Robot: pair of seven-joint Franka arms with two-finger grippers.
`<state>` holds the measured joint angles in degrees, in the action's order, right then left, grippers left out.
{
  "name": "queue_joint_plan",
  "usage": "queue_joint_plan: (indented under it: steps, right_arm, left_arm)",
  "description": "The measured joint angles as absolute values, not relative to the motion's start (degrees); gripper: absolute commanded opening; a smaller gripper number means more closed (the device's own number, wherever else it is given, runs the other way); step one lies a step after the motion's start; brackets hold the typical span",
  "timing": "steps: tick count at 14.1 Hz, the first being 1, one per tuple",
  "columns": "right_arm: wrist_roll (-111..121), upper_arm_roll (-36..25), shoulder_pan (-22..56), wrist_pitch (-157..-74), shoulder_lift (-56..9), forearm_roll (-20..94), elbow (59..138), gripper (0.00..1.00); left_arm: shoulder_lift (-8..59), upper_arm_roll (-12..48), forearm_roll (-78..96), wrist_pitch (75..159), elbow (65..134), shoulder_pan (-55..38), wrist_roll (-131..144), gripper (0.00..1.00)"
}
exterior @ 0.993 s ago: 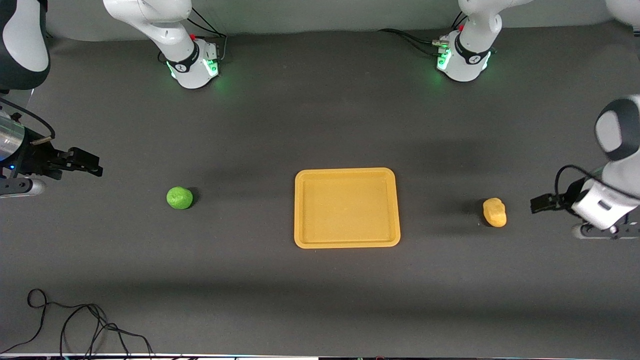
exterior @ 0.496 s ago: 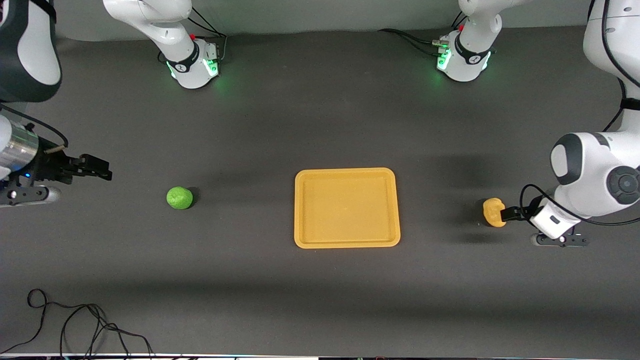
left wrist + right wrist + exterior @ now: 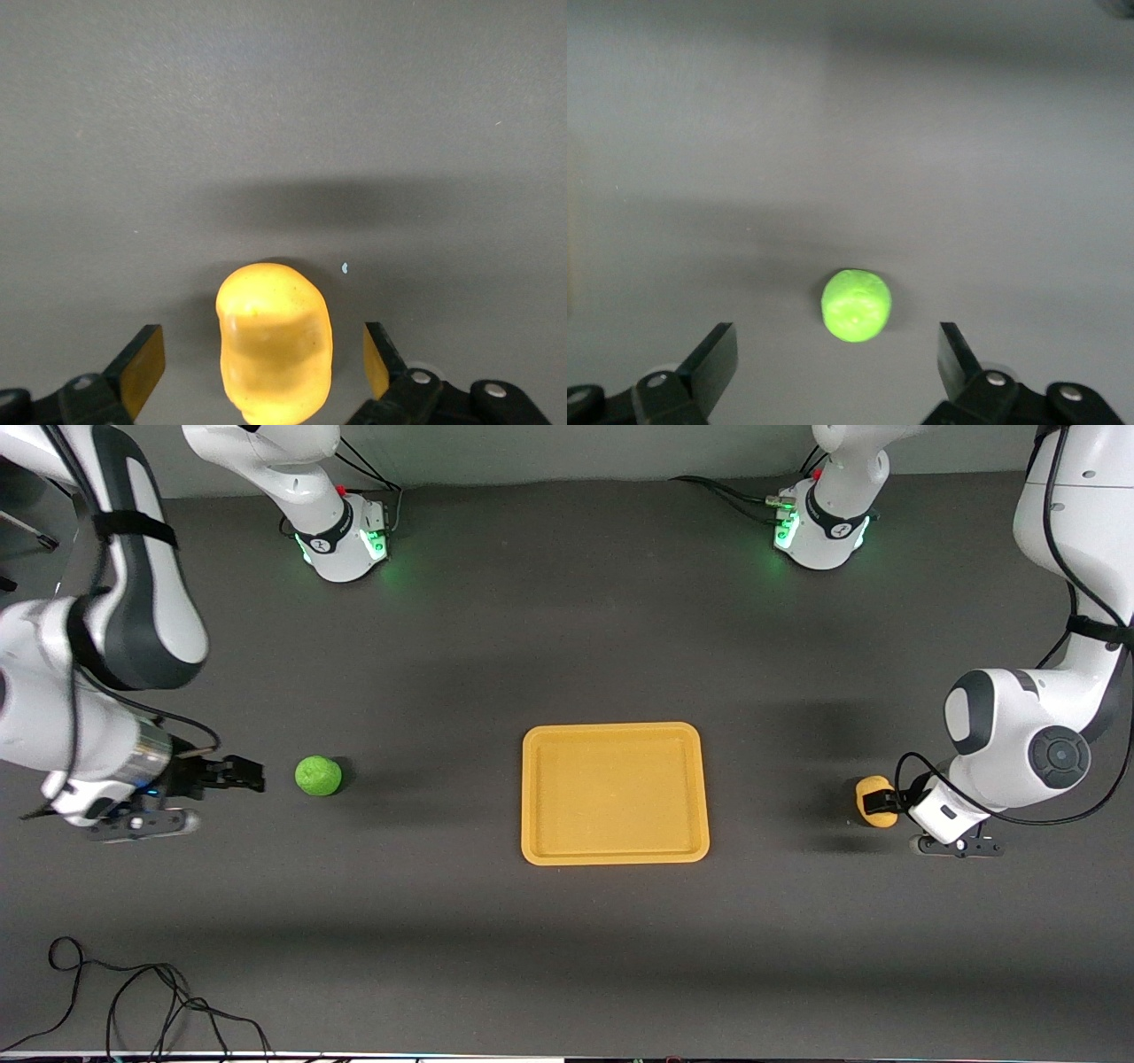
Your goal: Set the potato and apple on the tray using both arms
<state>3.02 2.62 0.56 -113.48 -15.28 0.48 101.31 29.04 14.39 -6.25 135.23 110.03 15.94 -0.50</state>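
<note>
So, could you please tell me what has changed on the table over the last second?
The left gripper has closed in on the potato from the left arm's end of the table; its open jaws are now still above it, not yet gripping. The right gripper has moved toward the apple from the right arm's end, jaws open, still short of it. Potato, apple and tray have stayed put.

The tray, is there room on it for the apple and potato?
Yes. The tray holds nothing; its whole floor inside the rim is bare. It is crowded only at the ends: the left tool is open above the potato, the right tool open by the apple.
</note>
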Motion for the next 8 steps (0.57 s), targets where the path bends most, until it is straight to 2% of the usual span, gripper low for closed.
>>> queue_joint_plan:
  steps: [2, 5, 6, 8]
  right_arm:
    - [2.93, 2.63, 2.32, -118.14, -18.08, 0.48, 104.40, 1.00]
    - [2.93, 2.41, 2.60, -130.24, -23.56, 0.46, 109.84, 1.00]
    - [2.93, 2.28, 2.57, -133.02, -24.75, 0.46, 111.31, 1.00]
    - [2.93, 2.20, 2.57, -134.89, -25.89, 0.41, 112.72, 1.00]
  left_arm:
    - [29.85, 14.40, -6.27, 135.71, 110.41, 15.88, -0.50, 0.98]
    - [30.49, 14.42, -6.29, 135.82, 110.48, 15.34, -0.48, 0.53]
    - [30.48, 14.42, -6.33, 135.82, 110.49, 15.20, -0.47, 0.43]
    - [30.48, 14.42, -7.10, 135.78, 110.48, 15.16, -0.47, 0.36]
